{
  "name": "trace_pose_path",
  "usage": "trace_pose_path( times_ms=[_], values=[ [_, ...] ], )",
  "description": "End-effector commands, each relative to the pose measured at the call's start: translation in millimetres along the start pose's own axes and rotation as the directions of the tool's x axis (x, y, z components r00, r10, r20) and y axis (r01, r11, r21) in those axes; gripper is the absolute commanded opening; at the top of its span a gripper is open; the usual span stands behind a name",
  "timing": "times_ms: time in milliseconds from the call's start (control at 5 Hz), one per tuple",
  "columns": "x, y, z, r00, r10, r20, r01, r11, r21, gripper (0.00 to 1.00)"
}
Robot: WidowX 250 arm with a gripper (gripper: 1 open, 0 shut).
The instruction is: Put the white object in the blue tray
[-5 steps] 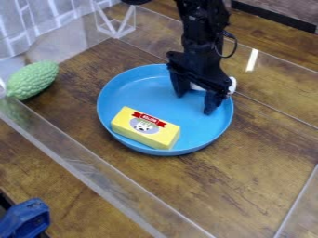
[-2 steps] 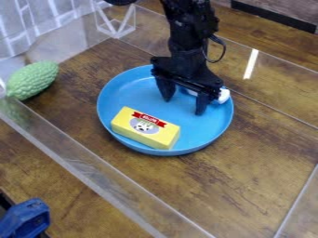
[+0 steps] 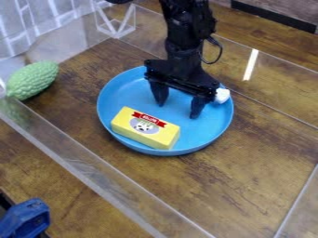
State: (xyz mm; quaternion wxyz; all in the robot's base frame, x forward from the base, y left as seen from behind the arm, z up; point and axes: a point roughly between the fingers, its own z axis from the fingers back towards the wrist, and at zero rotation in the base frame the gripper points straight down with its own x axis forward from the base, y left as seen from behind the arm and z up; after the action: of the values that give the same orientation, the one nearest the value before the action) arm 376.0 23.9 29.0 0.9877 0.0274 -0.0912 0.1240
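Evidently the placing step is all but done: the round shallow bright-blue plastic tray (image 3: 125,139) on the dark wooden table (image 3: 248,167) already carries the small white plastic piece (image 3: 221,93), which shows at about three o'clock on the tray, just inside the raised rim, mostly hidden behind the gripper. Whether it lies flat on the floor of the tray or leans on the rim cannot be told.

Next in size, the black robot arm's gripper (image 3: 177,98) hangs over the tray's upper middle, pointing nearly straight down, its jaws spread wide with nothing between them. The white piece sits apart from the fingers (image 3: 196,104), off to their three o'clock side, so it looks released.

By my judgement the next move calls only for a clean lift straight up and away, keeping the spread fingers clear of the white piece so it is not nudged over the rim.

Also in the tray, at about six o'clock, lies a yellow rectangular block with a red label (image 3: 145,127), well apart from the white piece. A green bumpy object (image 3: 33,79) rests outside the tray, at nine o'clock.
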Motion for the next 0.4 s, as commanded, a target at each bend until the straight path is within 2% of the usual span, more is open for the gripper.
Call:
trace_pose_path(
  times_ms=[0, 200],
  values=[
    [7.2, 0, 30.3, 0.999, 0.015, 0.040, -0.015, 1.000, -0.016, 1.00],
    [6.0, -5, 45.8, 0.999, 0.011, 0.042, -0.010, 1.000, -0.026, 1.00]
  ],
)
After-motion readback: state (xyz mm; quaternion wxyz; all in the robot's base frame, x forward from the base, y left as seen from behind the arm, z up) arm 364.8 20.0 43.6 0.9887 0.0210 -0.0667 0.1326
